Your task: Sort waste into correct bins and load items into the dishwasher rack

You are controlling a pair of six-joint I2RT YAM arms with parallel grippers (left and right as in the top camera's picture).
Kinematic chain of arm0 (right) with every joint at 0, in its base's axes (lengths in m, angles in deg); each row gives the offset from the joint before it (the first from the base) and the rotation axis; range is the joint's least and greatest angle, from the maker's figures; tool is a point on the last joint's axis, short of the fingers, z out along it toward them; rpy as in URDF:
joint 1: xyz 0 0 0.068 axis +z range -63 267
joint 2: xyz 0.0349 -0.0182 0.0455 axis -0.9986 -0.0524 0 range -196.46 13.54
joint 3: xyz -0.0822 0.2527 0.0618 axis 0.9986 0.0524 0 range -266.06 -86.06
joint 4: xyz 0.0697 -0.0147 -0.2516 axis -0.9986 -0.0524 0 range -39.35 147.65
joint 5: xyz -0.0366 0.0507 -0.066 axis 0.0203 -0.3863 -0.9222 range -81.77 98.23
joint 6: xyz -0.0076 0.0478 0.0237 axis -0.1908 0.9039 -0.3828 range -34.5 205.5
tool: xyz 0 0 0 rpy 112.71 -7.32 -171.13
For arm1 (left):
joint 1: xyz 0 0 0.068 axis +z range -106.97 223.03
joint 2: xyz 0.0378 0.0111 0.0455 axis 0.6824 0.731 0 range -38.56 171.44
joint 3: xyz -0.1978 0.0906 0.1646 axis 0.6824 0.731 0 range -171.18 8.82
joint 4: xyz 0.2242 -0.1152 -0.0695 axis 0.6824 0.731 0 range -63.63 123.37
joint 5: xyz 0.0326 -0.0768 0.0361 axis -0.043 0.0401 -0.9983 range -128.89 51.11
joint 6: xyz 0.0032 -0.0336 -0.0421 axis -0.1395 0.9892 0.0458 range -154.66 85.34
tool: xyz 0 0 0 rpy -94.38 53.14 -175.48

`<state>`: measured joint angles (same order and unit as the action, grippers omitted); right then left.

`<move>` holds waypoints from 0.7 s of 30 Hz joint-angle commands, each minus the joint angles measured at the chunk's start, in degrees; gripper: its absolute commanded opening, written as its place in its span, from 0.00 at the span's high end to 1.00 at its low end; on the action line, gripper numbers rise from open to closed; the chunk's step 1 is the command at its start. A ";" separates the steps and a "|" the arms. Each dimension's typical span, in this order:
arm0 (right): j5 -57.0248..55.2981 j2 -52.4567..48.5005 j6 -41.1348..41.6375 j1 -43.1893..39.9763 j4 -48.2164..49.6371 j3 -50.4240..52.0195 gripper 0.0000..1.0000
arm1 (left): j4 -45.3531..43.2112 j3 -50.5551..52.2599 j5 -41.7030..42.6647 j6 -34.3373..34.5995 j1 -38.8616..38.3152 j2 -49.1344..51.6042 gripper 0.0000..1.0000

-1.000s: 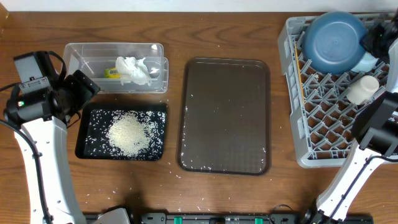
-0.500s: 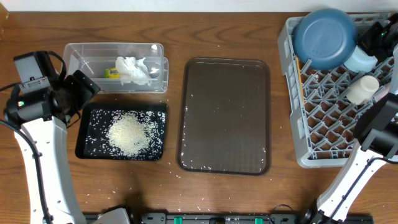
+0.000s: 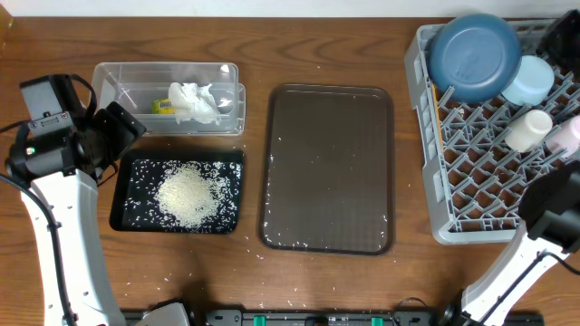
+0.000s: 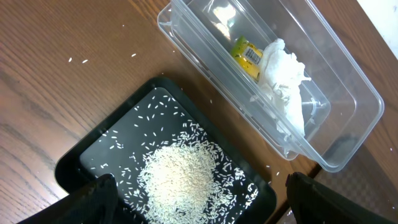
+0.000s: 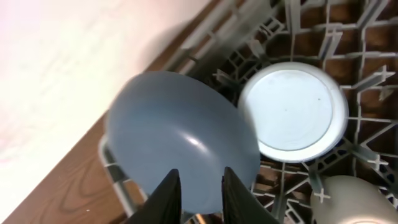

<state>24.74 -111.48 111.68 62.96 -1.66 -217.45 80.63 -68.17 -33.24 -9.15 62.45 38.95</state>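
Observation:
The dark-blue plate (image 3: 473, 56) stands tilted at the back of the grey rack (image 3: 471, 195), with the light-blue bowl (image 3: 527, 80) beside it and a white cup (image 3: 528, 129) in front. A second pale cup (image 3: 567, 134) shows at the frame edge. Thin wooden chopsticks (image 3: 443, 109) lie in the rack's left part. My right gripper (image 5: 199, 177) hovers to the right of the plate (image 5: 180, 137), slightly open and empty. My left gripper (image 4: 205, 199) is open above the rice (image 4: 180, 177) in the black tray (image 4: 99, 152). The napkin (image 3: 192, 101) and wrapper (image 3: 161, 106) lie in the clear box (image 3: 127, 77).
The brown serving tray (image 3: 328, 167) lies in the middle with a few rice grains on it. Stray grains dot the wooden table near its front edge. My right arm (image 3: 548, 217) stands beside the rack's right front corner.
The plate shifted left and settled at the rack's back. My right gripper drew back from it, uncovering the light-blue bowl. The left arm has not moved.

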 commanded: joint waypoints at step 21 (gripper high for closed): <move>-2.03 1.16 -16.20 27.54 -17.29 -0.17 0.01 | 0.35 -0.46 -0.26 0.28 0.28 -0.02 0.11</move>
<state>32.66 -110.99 96.77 86.42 -17.94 -217.45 80.63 -68.20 -33.24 -9.15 62.45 38.95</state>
